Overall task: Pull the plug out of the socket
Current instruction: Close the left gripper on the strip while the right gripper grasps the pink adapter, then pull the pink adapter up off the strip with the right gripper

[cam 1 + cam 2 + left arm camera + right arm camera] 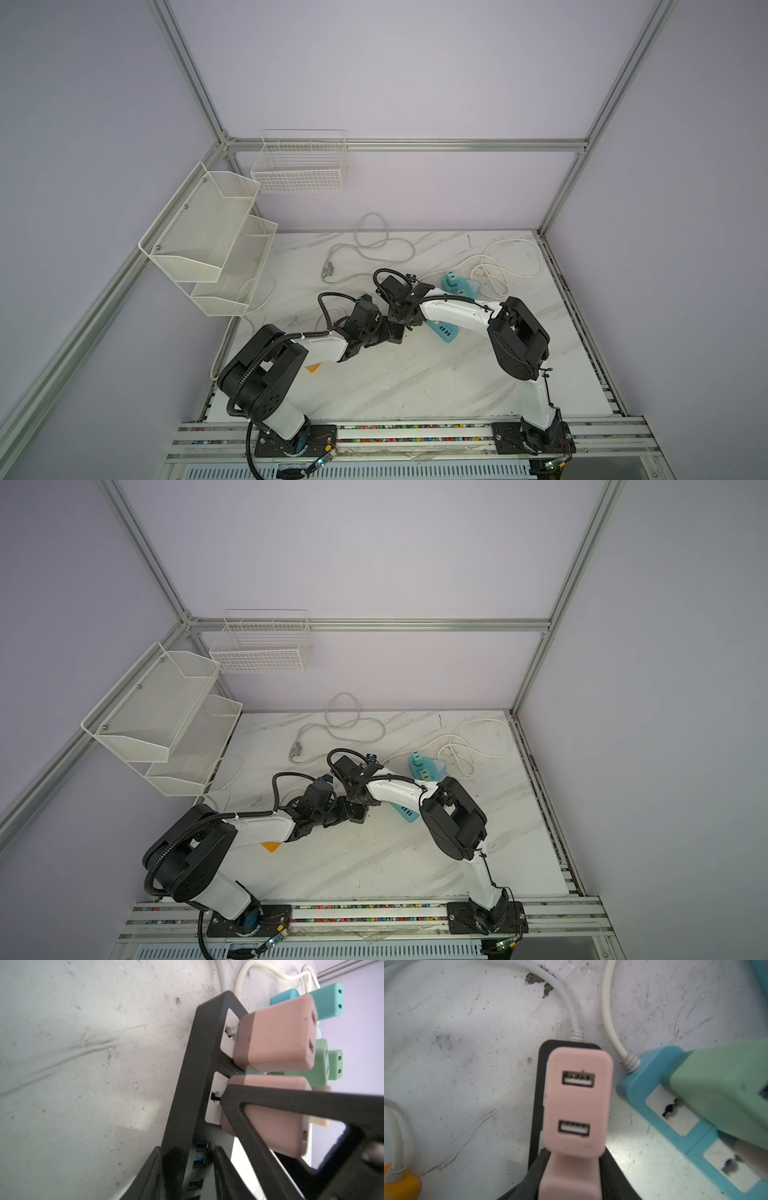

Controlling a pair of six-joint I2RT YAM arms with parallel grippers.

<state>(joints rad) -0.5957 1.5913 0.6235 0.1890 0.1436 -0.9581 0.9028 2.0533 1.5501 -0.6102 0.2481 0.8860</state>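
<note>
Plug point(571, 1180), pink, gripped at its sides by the right gripper point(574, 1156), seated on the black strip point(535, 1088) at mid-table.
In both top views the arms are bent inward and the grippers are seen tip to tip at frame centre, the right gripper point(402, 321) turned down beside the left gripper point(384, 334); the plug is hidden there. In the left wrist view the black strip point(187, 1084) is clamped between the left gripper's fingers point(223, 1167), and a right finger is seen lying across the plug point(270, 1126). A second pink plug point(578, 1101) is seated just beyond. A blue strip point(633, 1088) carrying a green plug point(716, 1093) lies just beside; an orange strip point(313, 368) is glimpsed under the left arm, left of centre.
</note>
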